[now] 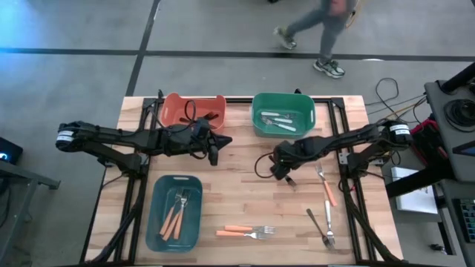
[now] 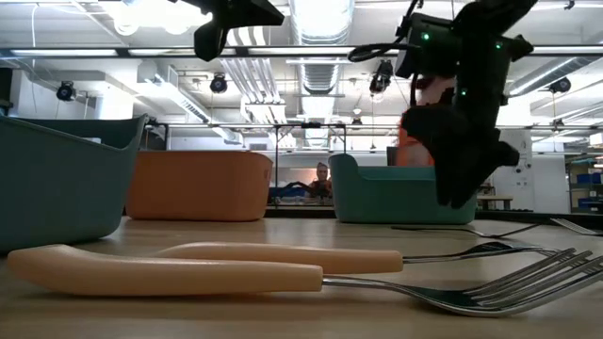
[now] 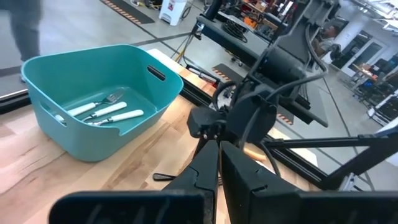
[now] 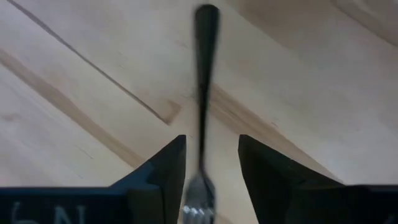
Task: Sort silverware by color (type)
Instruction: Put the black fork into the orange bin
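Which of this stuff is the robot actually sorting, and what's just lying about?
In the job:
black fork between the right end effector fingers
orange forks
white cutlery
three bins: green, orange, blue

Just there:
cables
person walking

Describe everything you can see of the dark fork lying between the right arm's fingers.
The dark fork is slim, with a black handle and silver metal tines. It lies flat on the wooden table, in its right half. Its rounded handle end points away from the right gripper, and its tines sit between the open fingers, which straddle it without visibly clamping. From above, the arm hides most of it.
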{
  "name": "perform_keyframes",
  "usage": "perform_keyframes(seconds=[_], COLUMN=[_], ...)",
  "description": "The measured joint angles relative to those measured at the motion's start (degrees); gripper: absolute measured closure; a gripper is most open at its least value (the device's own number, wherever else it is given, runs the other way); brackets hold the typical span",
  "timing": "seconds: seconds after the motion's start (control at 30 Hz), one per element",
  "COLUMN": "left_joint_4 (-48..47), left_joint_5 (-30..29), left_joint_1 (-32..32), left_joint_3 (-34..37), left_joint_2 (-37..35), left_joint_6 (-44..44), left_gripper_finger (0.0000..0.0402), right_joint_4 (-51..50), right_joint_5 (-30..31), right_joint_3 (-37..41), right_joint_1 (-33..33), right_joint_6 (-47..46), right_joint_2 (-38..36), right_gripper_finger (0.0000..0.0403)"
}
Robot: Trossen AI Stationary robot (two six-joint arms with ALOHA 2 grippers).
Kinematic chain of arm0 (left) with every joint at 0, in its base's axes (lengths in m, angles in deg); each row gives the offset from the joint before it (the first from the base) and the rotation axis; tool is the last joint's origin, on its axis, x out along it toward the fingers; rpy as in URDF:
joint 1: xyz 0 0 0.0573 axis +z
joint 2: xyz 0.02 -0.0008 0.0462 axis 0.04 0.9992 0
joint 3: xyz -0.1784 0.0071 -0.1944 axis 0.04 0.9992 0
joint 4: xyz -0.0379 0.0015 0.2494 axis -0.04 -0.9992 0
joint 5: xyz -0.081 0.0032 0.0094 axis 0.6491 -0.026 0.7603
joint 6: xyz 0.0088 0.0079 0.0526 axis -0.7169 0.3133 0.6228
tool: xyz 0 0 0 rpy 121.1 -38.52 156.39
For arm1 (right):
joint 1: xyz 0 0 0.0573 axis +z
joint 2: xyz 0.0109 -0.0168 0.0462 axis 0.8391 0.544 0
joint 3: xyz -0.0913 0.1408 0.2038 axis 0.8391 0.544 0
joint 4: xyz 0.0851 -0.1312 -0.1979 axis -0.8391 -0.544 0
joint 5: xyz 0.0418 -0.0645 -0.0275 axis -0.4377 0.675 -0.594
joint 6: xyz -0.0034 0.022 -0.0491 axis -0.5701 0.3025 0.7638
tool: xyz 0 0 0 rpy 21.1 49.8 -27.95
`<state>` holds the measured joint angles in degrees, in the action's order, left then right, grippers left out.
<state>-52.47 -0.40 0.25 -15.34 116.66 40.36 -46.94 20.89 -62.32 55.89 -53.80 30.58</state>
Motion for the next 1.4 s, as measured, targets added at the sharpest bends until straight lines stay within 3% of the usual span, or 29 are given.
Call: perform_keyframes(seconds=[0.4, 0.73, 0.9, 1.17, 1.4], left_joint_4=[0.01, 0.28, 0.4, 0.41, -0.11], left_joint_5=[-0.73, -2.1, -2.12, -2.15, 0.88], left_joint_1=[0.0, 0.0, 0.0, 0.0, 0.0], left_joint_3=[0.0, 0.0, 0.0, 0.0, 0.0], left_joint_2=[0.0, 0.0, 0.0, 0.0, 0.0], left_joint_6=[0.0, -0.01, -0.02, 0.0, 3.35], left_gripper_finger=[0.0401, 0.0401, 0.0401, 0.0401, 0.0401], right_joint_4=[3.39, 5.79, 5.55, 6.46, 6.75], right_joint_5=[1.49, 2.18, 2.66, 2.39, 1.93], right_joint_3=[2.1, 1.95, 1.96, 2.05, 2.18], right_joint_1=[0.78, 2.31, 2.67, 2.63, 2.62], right_joint_6=[0.9, 3.4, 5.01, 7.03, 8.29], right_joint_2=[0.48, 7.53, 11.25, 12.59, 6.19], right_gripper_finger=[0.0242, 0.0253, 0.0281, 0.0385, 0.0392])
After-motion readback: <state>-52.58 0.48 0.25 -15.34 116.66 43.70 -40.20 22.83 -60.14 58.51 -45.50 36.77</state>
